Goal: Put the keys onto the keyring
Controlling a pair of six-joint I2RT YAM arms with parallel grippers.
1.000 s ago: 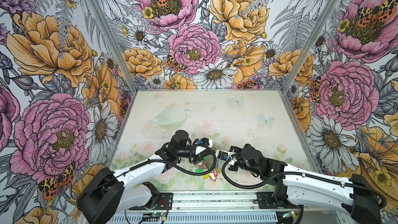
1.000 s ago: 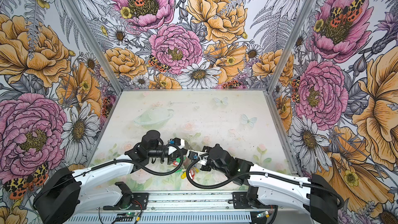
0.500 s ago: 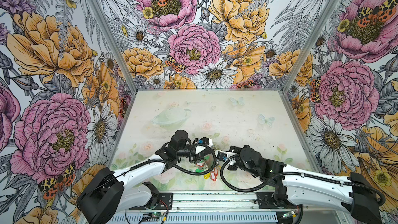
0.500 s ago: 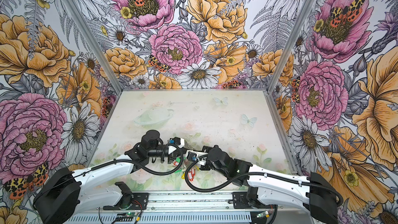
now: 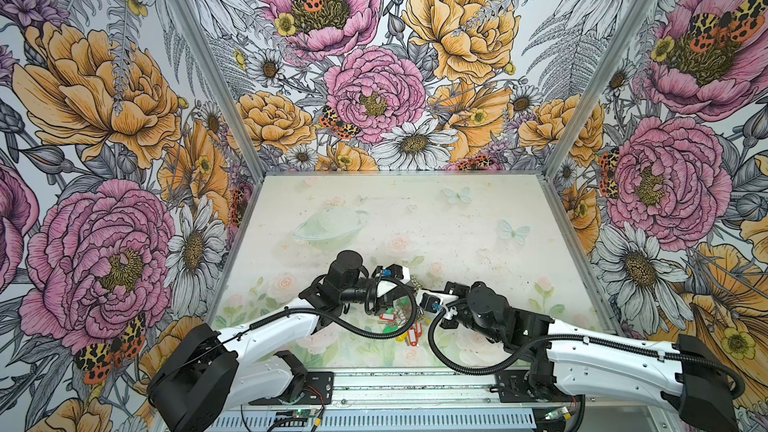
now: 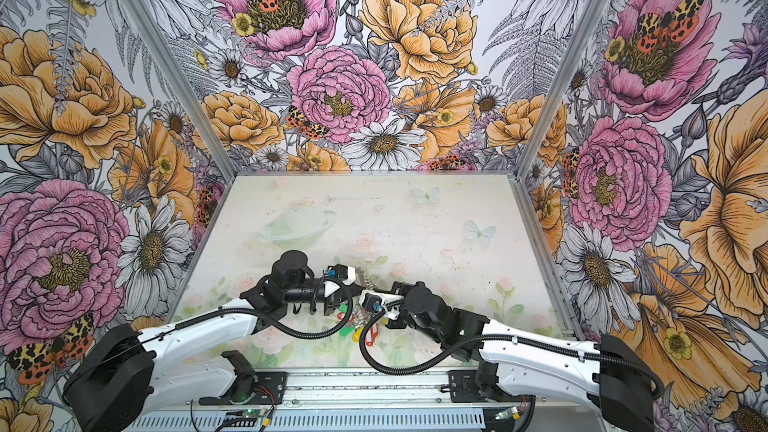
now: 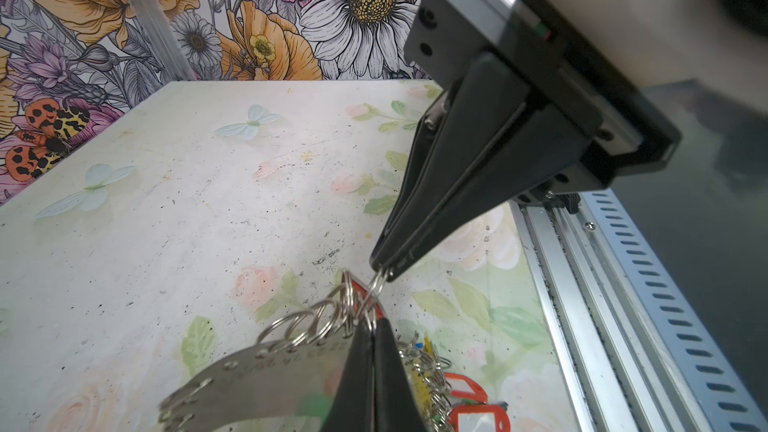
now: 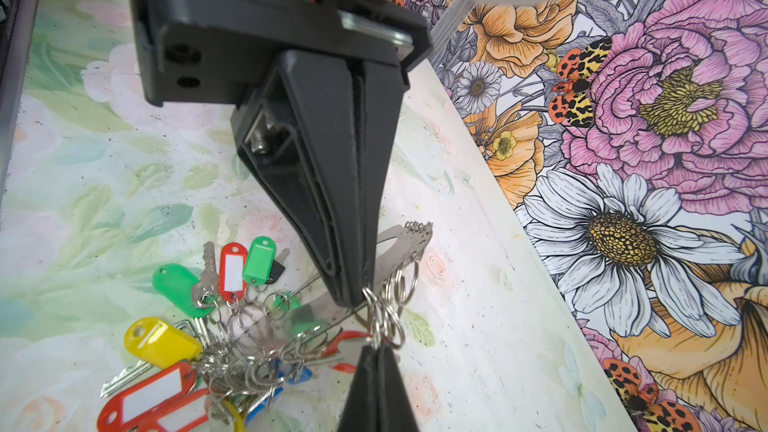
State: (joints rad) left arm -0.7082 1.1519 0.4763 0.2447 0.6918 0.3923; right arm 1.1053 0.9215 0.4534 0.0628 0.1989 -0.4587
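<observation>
The keyring, a flat grey metal plate edged with silver split rings, is lifted off the table near its front middle. My left gripper is shut on the plate's rim among those rings; its tips also appear in the right wrist view against the plate. My right gripper is shut on one split ring, tip to tip with the left one. A red tag of the keys hangs right by that ring; the dark key is visible beside a green tag. In both top views the grippers meet above the tag bunch.
Several tags hang from the plate onto the table: green, red, yellow and more red ones. A metal rail runs along the table's front edge. Floral walls close in the other three sides.
My right arm has stayed nearly in place beside the left gripper. Both grippers have stayed shut and the plate has kept its place.
</observation>
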